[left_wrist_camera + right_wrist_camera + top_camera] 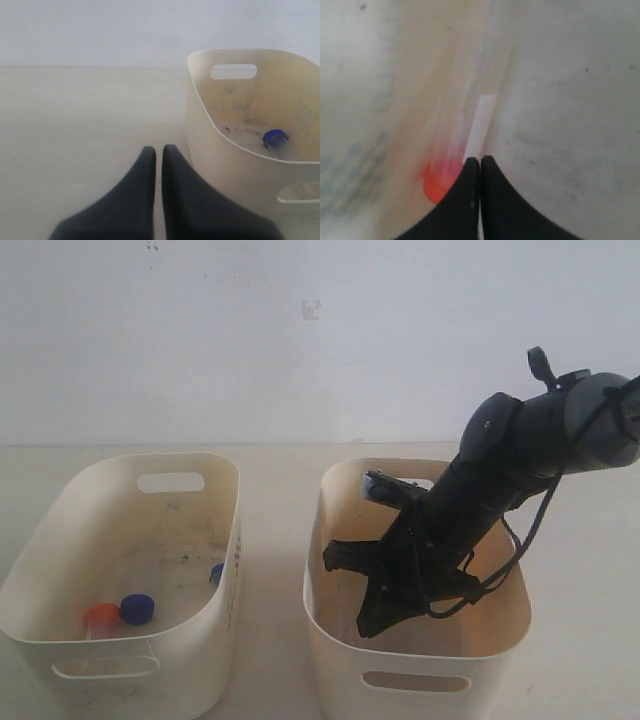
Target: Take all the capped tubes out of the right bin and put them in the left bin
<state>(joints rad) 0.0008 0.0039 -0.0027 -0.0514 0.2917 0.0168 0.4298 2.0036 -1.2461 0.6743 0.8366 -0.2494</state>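
Inside the right bin (pixel 480 680), a cream plastic oval tub with slot handles and a yellowish interior, the black right gripper (pixel 480 159) has its two tapered fingers pressed together with nothing between them. On that bin's floor, just ahead of the tips, lies a clear plastic tube (pixel 454 140) with a round red-orange screw cap (pixel 434 184). The cap sits against the outer flank of one finger. The body runs away from the gripper, its long axis roughly in line with the fingers rather than across them. A grasp therefore probably calls for spreading the jaws and shifting sideways over the tube. It looks smooth, round and liable to roll, and the floor is matt and faintly smudged. The black left gripper (pixel 158 149), likewise pressed together and empty, is outside the right bin, so the right arm is nearer. Beside the right bin stands the left bin (pixel 190 665), a paler, speckled twin tub holding red- and blue-capped tubes (pixel 137 608).
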